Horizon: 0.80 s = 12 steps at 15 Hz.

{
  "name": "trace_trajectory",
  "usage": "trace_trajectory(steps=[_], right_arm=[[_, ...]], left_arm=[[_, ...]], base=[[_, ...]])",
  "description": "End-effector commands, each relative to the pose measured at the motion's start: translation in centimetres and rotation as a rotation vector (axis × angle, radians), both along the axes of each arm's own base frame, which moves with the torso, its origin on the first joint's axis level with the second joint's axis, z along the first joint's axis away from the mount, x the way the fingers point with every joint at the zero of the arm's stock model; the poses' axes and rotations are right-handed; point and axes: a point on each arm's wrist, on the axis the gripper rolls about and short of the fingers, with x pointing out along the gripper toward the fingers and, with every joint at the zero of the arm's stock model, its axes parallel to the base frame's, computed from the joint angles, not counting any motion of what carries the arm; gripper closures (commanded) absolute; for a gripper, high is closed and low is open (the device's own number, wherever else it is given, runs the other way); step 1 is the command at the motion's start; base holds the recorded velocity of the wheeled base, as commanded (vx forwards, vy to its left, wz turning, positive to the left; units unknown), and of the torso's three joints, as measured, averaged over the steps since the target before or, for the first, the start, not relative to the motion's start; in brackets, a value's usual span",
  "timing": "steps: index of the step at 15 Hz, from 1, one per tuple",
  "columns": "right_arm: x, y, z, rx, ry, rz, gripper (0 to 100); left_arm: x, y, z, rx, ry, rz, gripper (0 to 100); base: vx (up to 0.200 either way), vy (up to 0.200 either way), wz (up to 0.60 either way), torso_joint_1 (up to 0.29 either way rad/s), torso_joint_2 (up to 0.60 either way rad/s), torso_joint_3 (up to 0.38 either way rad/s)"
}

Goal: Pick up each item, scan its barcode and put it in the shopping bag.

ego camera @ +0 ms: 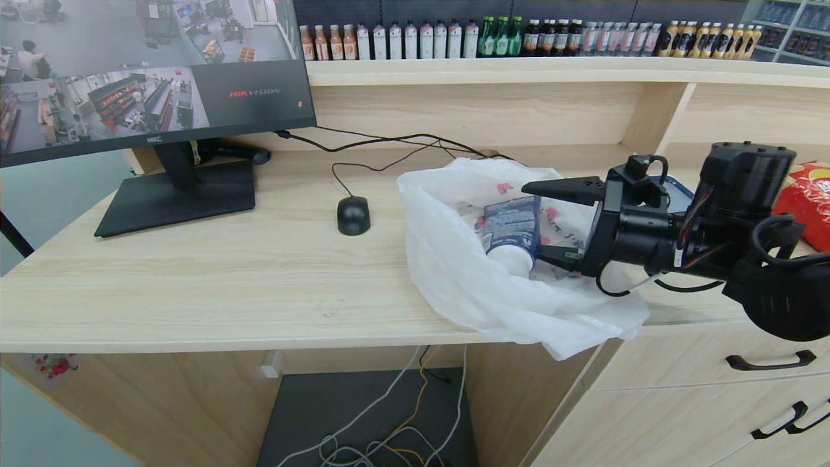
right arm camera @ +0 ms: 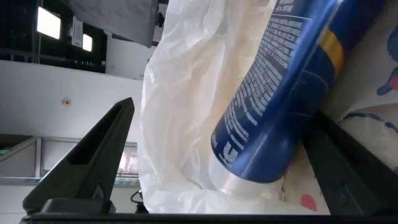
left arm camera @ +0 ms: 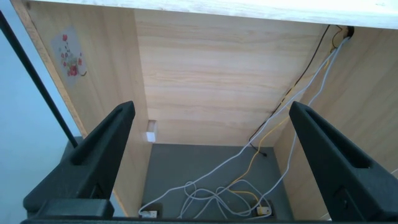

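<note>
The right claw is formed of matte black, tapered fingers on a black cylindrical wrist, around which black and white cables are looped. The left claw is likewise black-fingered.

Light wood counter, bottles on raised ledge, drawers beneath

The shopping bag is thin translucent white plastic film, crinkled, with a faint sheen. The tube is smooth glossy blue plastic. The counter is pale wood grain, smooth and matt; the right gripper, matt black.
</note>
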Motion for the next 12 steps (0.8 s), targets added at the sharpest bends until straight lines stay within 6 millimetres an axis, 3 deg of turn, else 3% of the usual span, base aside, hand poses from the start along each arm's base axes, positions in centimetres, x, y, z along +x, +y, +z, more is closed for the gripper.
trace_trajectory(steps=[1, 8, 12], right_arm=[[-1.7, -0.7, 1.2, 0.008, -0.037, -0.009, 0], [-5.2, -1.5, 2.6, -0.05, -0.215, -0.011, 0], [-7.3, -2.0, 5.1, -0.031, -0.31, -0.014, 0]], left_arm=[[0.0, 0.0, 0.0, 0.0, 0.0, -0.001, 0], [0.0, 0.0, 0.0, 0.0, 0.0, 0.001, 0], [0.0, 0.0, 0.0, 0.0, 0.0, 0.001, 0]], base=[[0.0, 0.0, 0.0, 0.0, 0.0, 0.0], [0.0, 0.0, 0.0, 0.0, 0.0, 0.0], [0.0, 0.0, 0.0, 0.0, 0.0, 0.0]])
